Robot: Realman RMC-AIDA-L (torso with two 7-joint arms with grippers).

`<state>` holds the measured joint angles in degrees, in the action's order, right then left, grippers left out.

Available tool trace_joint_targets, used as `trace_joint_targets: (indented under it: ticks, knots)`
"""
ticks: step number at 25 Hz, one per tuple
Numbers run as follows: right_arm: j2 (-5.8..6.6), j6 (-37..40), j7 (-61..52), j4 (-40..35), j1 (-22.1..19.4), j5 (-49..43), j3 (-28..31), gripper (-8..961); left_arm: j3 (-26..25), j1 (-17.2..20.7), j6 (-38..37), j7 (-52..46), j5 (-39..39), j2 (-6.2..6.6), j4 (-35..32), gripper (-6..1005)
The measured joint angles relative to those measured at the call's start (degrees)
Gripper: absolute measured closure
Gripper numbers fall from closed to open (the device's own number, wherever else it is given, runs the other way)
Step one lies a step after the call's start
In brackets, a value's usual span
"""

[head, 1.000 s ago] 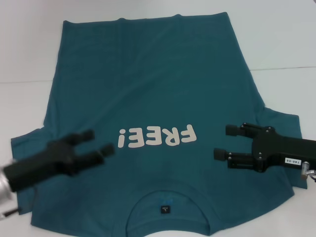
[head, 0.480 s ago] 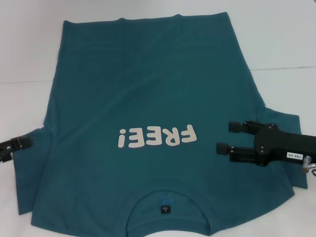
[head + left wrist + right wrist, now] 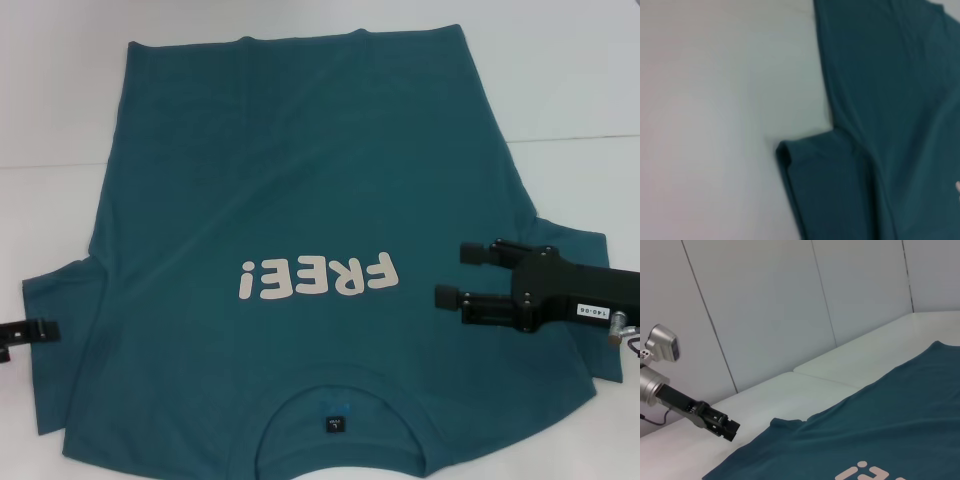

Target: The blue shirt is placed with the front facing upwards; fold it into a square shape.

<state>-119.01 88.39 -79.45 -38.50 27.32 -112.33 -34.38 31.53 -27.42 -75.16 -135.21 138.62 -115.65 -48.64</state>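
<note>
You see blue shirt [image 3: 300, 200] spread flat, print side up, filling most of white tabletop [image 3: 560, 80]; collar at near edge, hem toward far edge. "FREE!" print [image 3: 318, 277] reads upside down from head view. Left sleeve [image 3: 825, 185] lies flat near left edge. Right claw [image 3: 455, 272] hovers over shirt's right side beside print, fingers spread wide, holding nothing. Left claw [image 3: 45, 328] just at left sleeve edge, mostly out of frame; you can't tell if it's wide or narrow.
</note>
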Motion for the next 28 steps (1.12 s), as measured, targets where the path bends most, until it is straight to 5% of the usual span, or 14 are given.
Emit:
trace_joint_targets:
  ticks: [23, 25, 28]
  knots:
    - [0.27, -0.28, -1.40, -0.09, 0.63, 0.00, 0.02, 38, 2.18, -2.92, 3.02, 0.46, 1.86, -0.13, 4.81, 106]
    - [0.27, -0.31, -1.41, -0.09, 0.64, 0.01, 0.02, 38, 2.26, -2.95, 3.09, 0.85, 2.03, -0.06, 4.76, 270]
    - [0.27, -0.32, -1.41, -0.09, 0.63, 0.01, 0.02, 37, 2.33, -2.97, 3.61, 1.07, 2.11, -0.04, 4.71, 338]
